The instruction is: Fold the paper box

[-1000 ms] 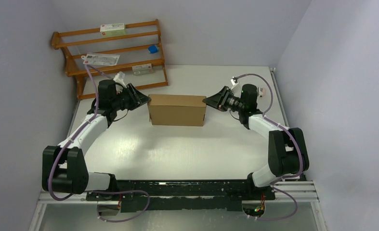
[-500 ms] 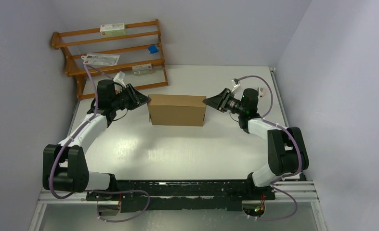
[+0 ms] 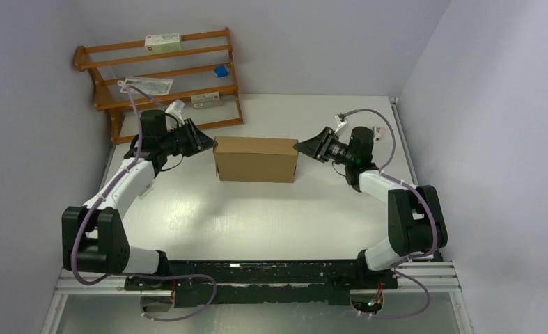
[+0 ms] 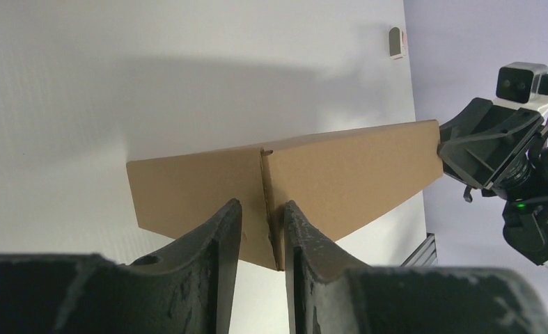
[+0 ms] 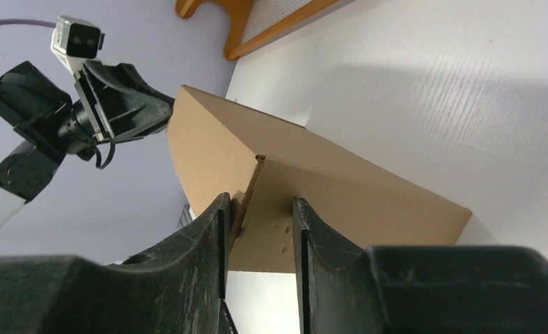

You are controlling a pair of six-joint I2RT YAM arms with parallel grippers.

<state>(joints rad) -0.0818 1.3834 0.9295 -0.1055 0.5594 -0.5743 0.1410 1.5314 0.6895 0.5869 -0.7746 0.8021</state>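
Both arm bases sit at the near edge of the desk. Each arm bends at an elbow out toward its own side, then stretches a white forearm inward and away. The left gripper meets the left end of the paper box near its far corner. Its wrist is rolled and its fingers stand a narrow gap apart, with a corner edge of the cardboard lined up in that gap. The right gripper mirrors it at the box's right end, where a flap edge runs into its equally narrow gap. Whether either gripper actually pinches the cardboard, I cannot tell. The box lies closed at mid-desk, its long side running left to right. Beyond it, a wooden rack stands at the far left.
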